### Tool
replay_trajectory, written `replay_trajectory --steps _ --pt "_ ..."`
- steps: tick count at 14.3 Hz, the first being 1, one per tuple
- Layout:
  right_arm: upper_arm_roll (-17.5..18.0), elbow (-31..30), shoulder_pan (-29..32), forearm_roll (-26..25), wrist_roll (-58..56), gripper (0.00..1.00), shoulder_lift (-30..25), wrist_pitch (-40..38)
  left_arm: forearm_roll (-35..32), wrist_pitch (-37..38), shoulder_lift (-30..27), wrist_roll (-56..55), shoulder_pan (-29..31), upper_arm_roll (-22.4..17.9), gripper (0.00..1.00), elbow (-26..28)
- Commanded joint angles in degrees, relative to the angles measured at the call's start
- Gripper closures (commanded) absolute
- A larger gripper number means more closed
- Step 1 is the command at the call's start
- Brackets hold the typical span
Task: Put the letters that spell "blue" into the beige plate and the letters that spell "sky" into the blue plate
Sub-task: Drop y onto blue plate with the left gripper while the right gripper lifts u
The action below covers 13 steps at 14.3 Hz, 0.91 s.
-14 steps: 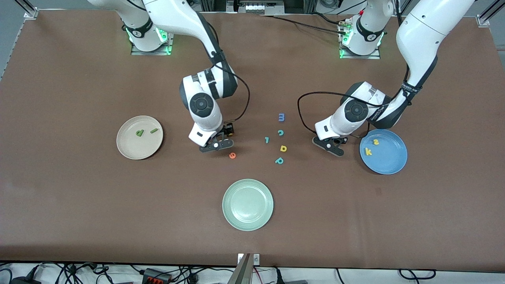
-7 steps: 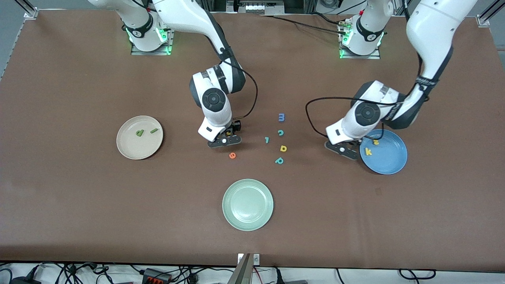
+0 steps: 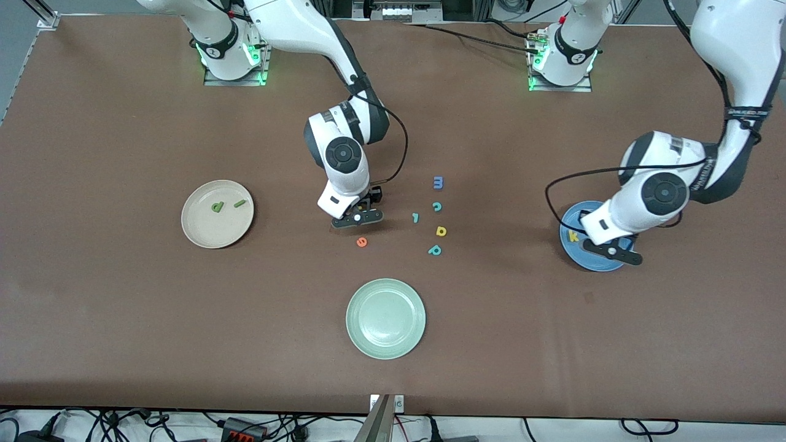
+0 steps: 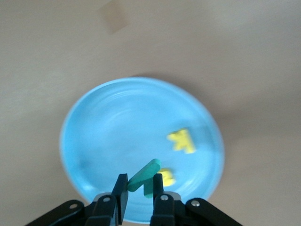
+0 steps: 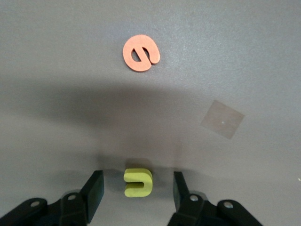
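My left gripper (image 3: 608,250) hangs over the blue plate (image 3: 568,248), shut on the teal y (image 4: 143,176). In the plate (image 4: 117,136) lie the yellow k (image 3: 573,236) (image 4: 182,141) and the yellow s (image 4: 167,178), which is partly hidden by the y. My right gripper (image 3: 357,218) is low over the table, open, with the yellow u (image 5: 138,182) between its fingers and a gap on each side. The orange e (image 3: 361,242) (image 5: 141,53) lies just nearer the front camera. The beige plate (image 3: 202,230) holds the green b (image 3: 217,207) and green l (image 3: 239,203).
A pale green plate (image 3: 385,318) sits near the table's front edge. Between the arms lie a blue m (image 3: 438,182), teal c (image 3: 436,207), small teal hooked letter (image 3: 416,217), yellow round-bellied letter (image 3: 441,231) and teal p (image 3: 435,250).
The left gripper has carried the teal y from beside the blue plate to over it. The right gripper has shifted toward the loose letters, come down round the yellow u, and its fingers have narrowed.
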<state>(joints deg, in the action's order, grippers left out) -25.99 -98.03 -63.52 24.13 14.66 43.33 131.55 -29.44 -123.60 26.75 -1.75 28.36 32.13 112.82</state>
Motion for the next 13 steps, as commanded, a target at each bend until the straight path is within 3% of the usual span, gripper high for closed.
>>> replay_trajectory --steps 1,2,9,10,13 --pt "0.0 1.2 0.1 0.6 0.7 0.37 0.9 0.1 -4.9 0.1 3.0 -0.1 1.1 0.7 0.57 -1.1" --pt "0.0 1.2 0.1 0.7 0.8 0.43 0.9 0.1 -5.2 -0.2 3.6 -0.2 1.1 0.7 0.01 -2.1" --pt "0.0 1.2 0.1 0.7 0.8 0.7 0.9 0.1 -4.8 1.5 2.1 -0.1 1.0 2.8 0.0 -4.3" --pt "0.0 1.1 0.2 0.7 0.8 0.76 0.9 0.0 -4.4 3.4 1.9 -0.1 1.0 4.1 0.0 -5.5" --pt "0.0 1.2 0.2 0.7 0.7 0.81 0.6 0.0 -4.0 13.2 1.9 -0.1 0.7 7.3 0.0 -12.5"
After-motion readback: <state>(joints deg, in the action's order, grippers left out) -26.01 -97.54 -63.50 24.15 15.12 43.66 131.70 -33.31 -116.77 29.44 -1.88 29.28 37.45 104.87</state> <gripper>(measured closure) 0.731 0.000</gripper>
